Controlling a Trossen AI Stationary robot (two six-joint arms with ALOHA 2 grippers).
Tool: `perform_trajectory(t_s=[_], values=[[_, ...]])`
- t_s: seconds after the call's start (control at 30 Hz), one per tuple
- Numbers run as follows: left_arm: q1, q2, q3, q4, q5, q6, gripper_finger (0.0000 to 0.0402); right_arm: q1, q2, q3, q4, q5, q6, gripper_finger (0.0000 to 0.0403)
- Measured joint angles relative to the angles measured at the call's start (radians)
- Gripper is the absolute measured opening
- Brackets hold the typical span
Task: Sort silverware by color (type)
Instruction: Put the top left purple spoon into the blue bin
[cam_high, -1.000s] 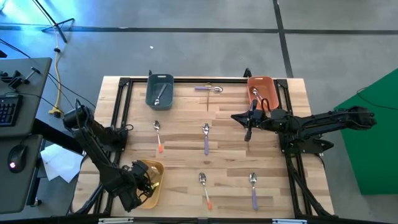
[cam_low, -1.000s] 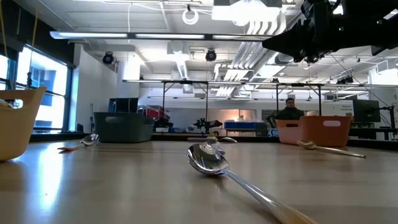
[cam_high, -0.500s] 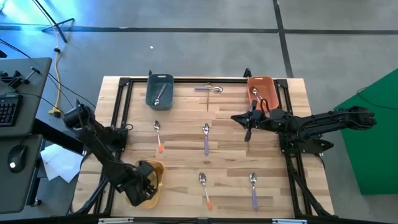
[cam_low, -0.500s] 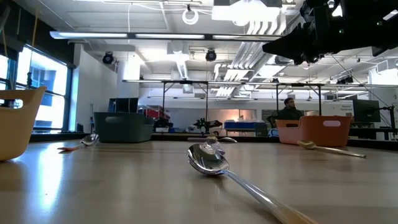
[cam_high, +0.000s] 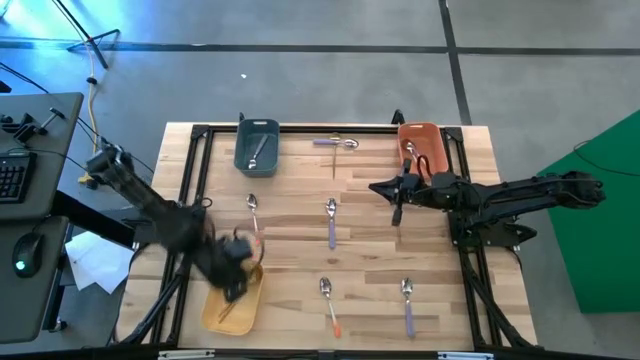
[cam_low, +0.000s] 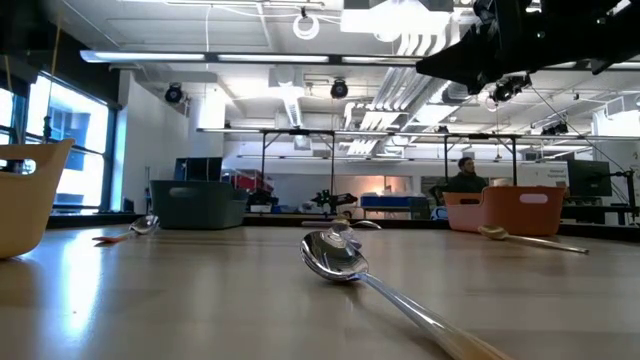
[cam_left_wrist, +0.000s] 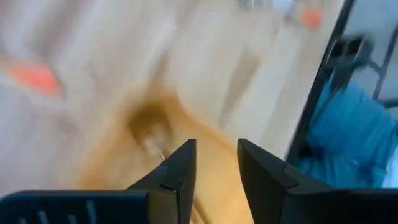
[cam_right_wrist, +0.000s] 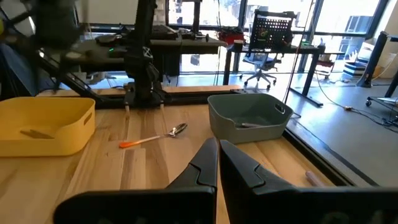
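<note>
My left gripper (cam_high: 237, 277) hovers open above the far end of the yellow bin (cam_high: 215, 318); nothing is between its fingers (cam_left_wrist: 214, 167). A gold piece (cam_high: 226, 310) lies in that bin. My right gripper (cam_high: 380, 189) is shut and held level above the table, near the orange bin (cam_high: 420, 132), which holds silverware (cam_high: 411, 152). A spoon (cam_high: 256, 152) lies in the grey bin (cam_high: 257, 130). Flat on the table lie two orange-handled spoons (cam_high: 254, 218) (cam_high: 329, 303), two purple-handled spoons (cam_high: 331, 222) (cam_high: 408, 303) and a purple-handled piece (cam_high: 335, 143).
A black frame (cam_high: 330, 127) runs along the table's edges. The bins stand at the near left, far left and far right; the middle of the table holds only the loose spoons. In the low view a spoon (cam_low: 338, 258) lies close in front.
My left gripper has risen out of the yellow bin and swung toward the table's far edge and a little to the right, rolling at the wrist. The bin's near part, with the gold piece, now shows uncovered.
</note>
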Motion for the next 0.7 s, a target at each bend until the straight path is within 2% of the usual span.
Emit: perform_trajectory(t_s=[0.17, 0.3, 0.4, 0.5, 0.7], values=[[0.334, -0.116, 0.000, 0.070, 0.019, 0.448, 0.0065, 0.011, 0.001, 0.000, -0.005, 0.000, 0.008, 0.0000], [0.602, -0.120, 0.000, 0.182, 0.197, 0.743, 0.0032, 0.014, 0.001, 0.000, -0.005, 0.000, -0.007, 0.0000], [0.766, -0.074, 0.000, 0.243, 0.337, 0.874, 0.0009, 0.007, 0.002, 0.000, -0.008, 0.000, -0.015, 0.0000], [0.898, 0.009, 0.034, 0.233, 0.422, 0.973, 0.0003, -0.004, 0.002, 0.000, -0.015, 0.000, -0.018, 0.0000], [1.051, 0.237, 0.261, 0.132, 0.423, 1.262, 0.0001, -0.036, 0.002, 0.000, -0.015, -0.058, -0.042, 0.0000]])
